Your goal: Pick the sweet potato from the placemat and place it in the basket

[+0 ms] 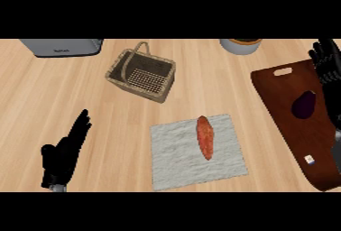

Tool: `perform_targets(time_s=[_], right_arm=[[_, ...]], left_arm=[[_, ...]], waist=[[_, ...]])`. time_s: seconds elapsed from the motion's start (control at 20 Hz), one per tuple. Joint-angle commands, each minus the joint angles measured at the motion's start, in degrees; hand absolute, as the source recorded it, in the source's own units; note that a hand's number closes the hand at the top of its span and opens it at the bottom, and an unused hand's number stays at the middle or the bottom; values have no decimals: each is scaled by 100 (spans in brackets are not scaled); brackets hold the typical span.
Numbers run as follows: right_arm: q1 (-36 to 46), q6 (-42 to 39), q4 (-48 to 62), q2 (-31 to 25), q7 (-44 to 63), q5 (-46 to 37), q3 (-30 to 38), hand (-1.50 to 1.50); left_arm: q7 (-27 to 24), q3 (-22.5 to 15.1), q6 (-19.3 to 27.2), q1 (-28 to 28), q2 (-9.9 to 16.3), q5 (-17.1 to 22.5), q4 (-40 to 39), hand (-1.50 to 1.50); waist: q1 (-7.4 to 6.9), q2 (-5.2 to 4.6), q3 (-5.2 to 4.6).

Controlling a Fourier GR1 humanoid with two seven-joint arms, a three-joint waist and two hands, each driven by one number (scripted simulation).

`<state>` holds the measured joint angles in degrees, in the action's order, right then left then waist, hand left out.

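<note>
An orange sweet potato (205, 136) lies lengthwise on a pale grey placemat (174, 162) in the lower middle of the counter. The wicker basket (142, 74) with its upright handle stands up and to the left of the mat, nothing showing inside. My left hand (65, 151) rests at the lower left, fingers straight and pointing up, well left of the mat. My right hand (326, 57) shows at the upper right edge, fingers relaxed and holding nothing, far from the sweet potato.
A dark brown cutting board (279, 97) lies along the right side with a purple eggplant (304, 104) on it. A grey toaster (63, 46) stands at the top left and a pale pot (241, 45) at the top right.
</note>
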<state>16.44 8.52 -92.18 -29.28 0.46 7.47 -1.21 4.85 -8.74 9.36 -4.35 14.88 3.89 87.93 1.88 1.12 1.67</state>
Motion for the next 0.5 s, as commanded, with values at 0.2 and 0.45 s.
perform_targets(time_s=[0.2, 0.45], right_arm=[[390, -1077, 108, 1438, 202, 820, -1644, 150], [258, -236, 437, 2877, 21, 1523, -2731, 150]], left_arm=[[-332, 140, -309, 1136, 809, -517, 623, 0], [-457, 184, -540, 1545, 860, -420, 386, 0]], waist=[[-596, -170, -141], [-567, -205, -160]])
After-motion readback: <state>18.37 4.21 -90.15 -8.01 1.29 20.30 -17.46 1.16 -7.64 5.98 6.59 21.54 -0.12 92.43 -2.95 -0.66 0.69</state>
